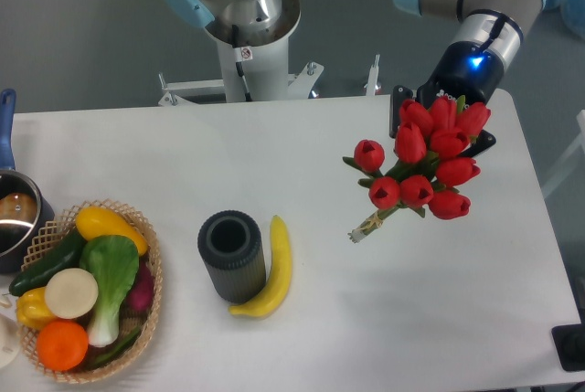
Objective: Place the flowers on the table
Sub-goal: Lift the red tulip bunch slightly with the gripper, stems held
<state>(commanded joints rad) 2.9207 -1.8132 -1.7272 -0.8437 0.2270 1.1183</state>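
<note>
Camera view, from the lower edge upward: a basket (137, 337) of vegetables sits lower left on the table (302, 154), a banana (271, 269) touching a dark cylinder (233, 253) at centre. Upper right, the hand (437, 107) grips the flowers (425, 165), their stems hanging over the table.

1. Bright, even, diffuse light covers the white table (302, 319), with no hard glare.
2. Shadows are soft and faint; a weak one lies at about 5 o'clock of the dark cylinder (232, 255).
3. A blue indicator glows on the arm's wrist (475, 61).
4. Focus is sharp centrally, slightly softer towards the corners.
</note>
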